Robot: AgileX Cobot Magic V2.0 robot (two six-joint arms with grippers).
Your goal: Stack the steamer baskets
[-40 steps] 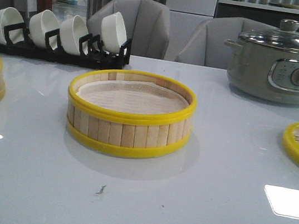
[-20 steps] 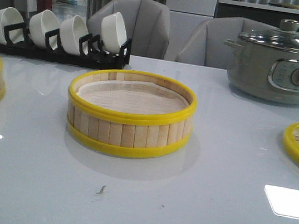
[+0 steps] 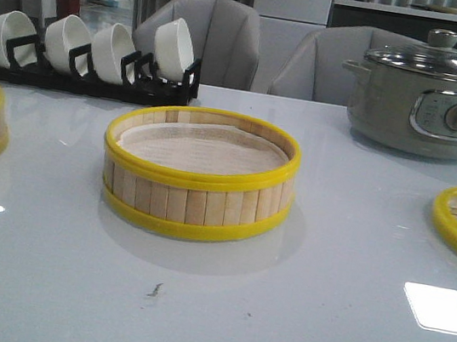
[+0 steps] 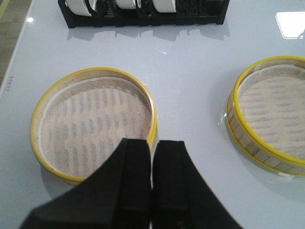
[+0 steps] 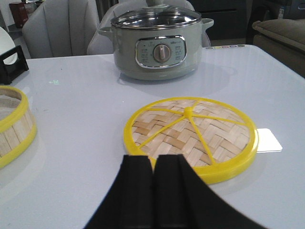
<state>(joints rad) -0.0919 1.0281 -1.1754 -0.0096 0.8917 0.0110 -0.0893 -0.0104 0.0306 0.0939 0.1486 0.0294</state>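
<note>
Nothing stacked yet. Two steamer baskets sitting apart on the white surface (image 3: 315, 339), each on its own spot. Middle basket (image 3: 198, 175) right in the center of the front view, flat, open side up, with a whitish liner inside. Left basket (image 4: 93, 123) off to the robot's left, only its edge showing at the left border of the front view, seen whole from the left wrist. Also flat, also with a liner inside. Clear bare gap between the two in the left wrist view, so not touching.

Left gripper (image 4: 152, 181) hanging above the near rim of the left basket, fingers slightly apart, holding nothing. Right gripper (image 5: 153, 186) slightly open too, empty, hanging just over the near edge of the woven lid (image 5: 191, 137), a flat yellow-rimmed round piece on the robot's right.

Beyond all that, a rack of bowls (image 3: 87, 51) at the back left and the grey-green pot (image 3: 429, 93) at the back right, both well away from the baskets.

So, by the look of it, still at the very start. Left to do: open a gripper, grab one basket by its rim, lift it, carry it over the other, and set it down so the rims line up. Probably the left basket onto the middle one, though hard to say for sure.
</note>
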